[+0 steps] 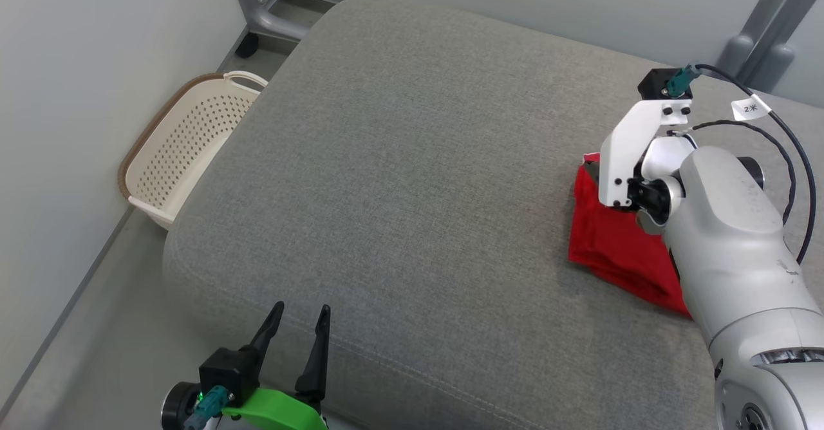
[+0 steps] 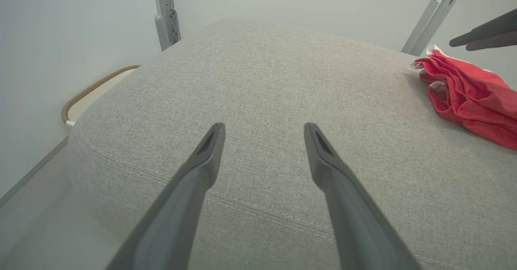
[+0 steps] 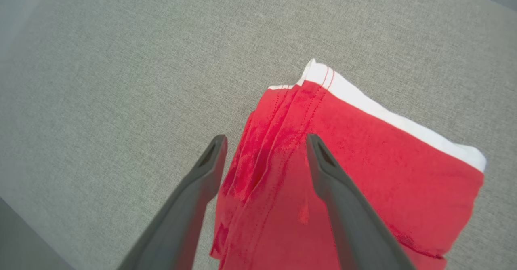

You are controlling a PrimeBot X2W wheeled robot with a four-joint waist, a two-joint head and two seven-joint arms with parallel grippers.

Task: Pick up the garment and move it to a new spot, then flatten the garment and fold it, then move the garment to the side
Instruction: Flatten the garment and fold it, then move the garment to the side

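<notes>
Folded red garment [image 1: 611,243] lies on right side of grey cushion [image 1: 399,159]. Right gripper [image 3: 265,138] just above it, fingers spread, pinching nothing. Left gripper [image 1: 301,306] spread, empty, at cushion's near-left corner. Basket [image 1: 187,140] beside cushion, left.

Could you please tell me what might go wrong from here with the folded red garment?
1. The right gripper hangs open, fingers astride the layered edge of the red garment; pulling away low might snag a layer and undo the fold.
2. Those edge layers look loose and bunched, so a sideways drag across the grey cushion might spread them.
</notes>
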